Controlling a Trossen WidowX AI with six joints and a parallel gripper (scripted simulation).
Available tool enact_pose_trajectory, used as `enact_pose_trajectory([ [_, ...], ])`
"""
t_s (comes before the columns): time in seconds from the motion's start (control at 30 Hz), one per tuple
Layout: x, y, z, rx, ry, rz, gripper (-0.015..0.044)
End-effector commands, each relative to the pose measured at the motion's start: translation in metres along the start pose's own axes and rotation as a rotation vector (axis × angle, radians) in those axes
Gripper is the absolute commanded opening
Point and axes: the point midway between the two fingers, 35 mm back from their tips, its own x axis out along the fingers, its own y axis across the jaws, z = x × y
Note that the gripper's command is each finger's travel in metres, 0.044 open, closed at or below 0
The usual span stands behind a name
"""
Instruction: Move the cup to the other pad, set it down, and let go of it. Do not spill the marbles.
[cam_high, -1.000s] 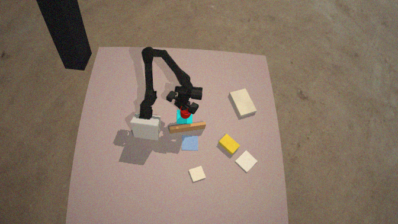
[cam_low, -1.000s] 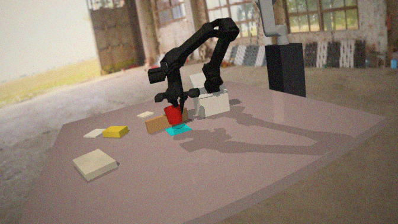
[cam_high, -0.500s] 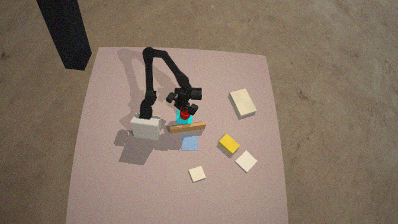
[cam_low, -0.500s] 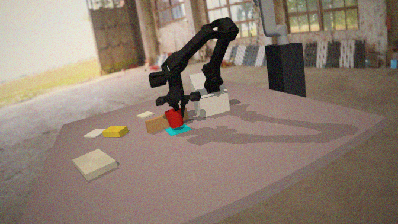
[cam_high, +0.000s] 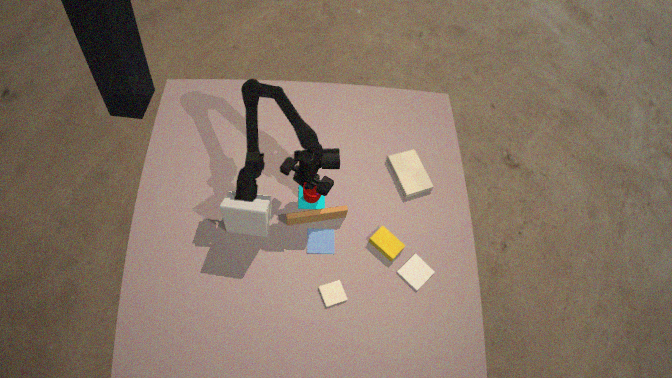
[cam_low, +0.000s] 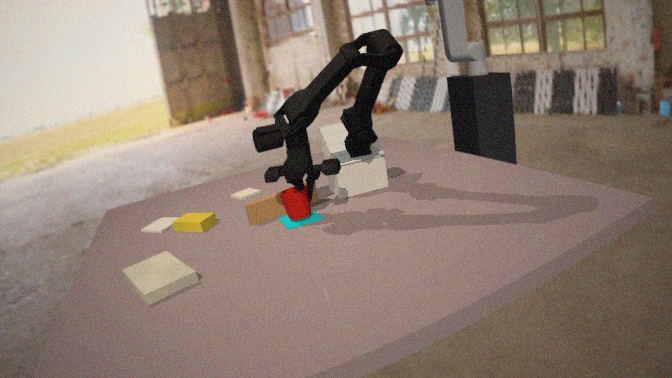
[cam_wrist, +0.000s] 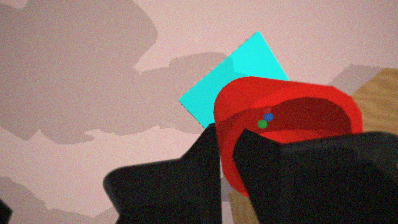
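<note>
The red cup (cam_high: 311, 194) (cam_low: 297, 205) (cam_wrist: 235, 100) is at the cyan pad (cam_high: 304, 204) (cam_low: 292, 223) (cam_wrist: 250, 55), very low over it or touching it; I cannot tell which. It leans slightly in the exterior view. A green marble (cam_wrist: 262, 124) and a blue marble (cam_wrist: 268, 117) show inside the cup. My gripper (cam_low: 303, 192) (cam_wrist: 219, 127) is shut on the cup's wall, one finger outside and one inside the rim. The blue pad (cam_high: 320, 241) lies bare beyond the wooden bar.
A wooden bar (cam_high: 317, 215) (cam_low: 262, 209) (cam_wrist: 382, 100) stands between the two pads. A yellow block (cam_high: 386, 242) (cam_low: 195, 222), a large cream block (cam_high: 410, 172) (cam_low: 160, 275), and two flat pale tiles (cam_high: 416, 272) (cam_high: 333, 293) lie around. The white arm base (cam_high: 246, 217) (cam_low: 362, 175) is beside the bar.
</note>
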Motion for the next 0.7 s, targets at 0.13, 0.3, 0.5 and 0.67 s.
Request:
enact_pose_trajectory([
  [0.13, -0.0003, -0.0001, 0.0003, -0.003, 0.000, 0.000, 0.0000],
  [0.3, -0.0003, -0.0001, 0.0003, -0.003, 0.000, 0.000, 0.0079],
  [0.5, -0.0005, -0.0001, 0.0003, -0.003, 0.000, 0.000, 0.0128],
  [0.67, -0.0039, -0.0007, 0.0002, -0.002, 0.001, 0.000, 0.0128],
])
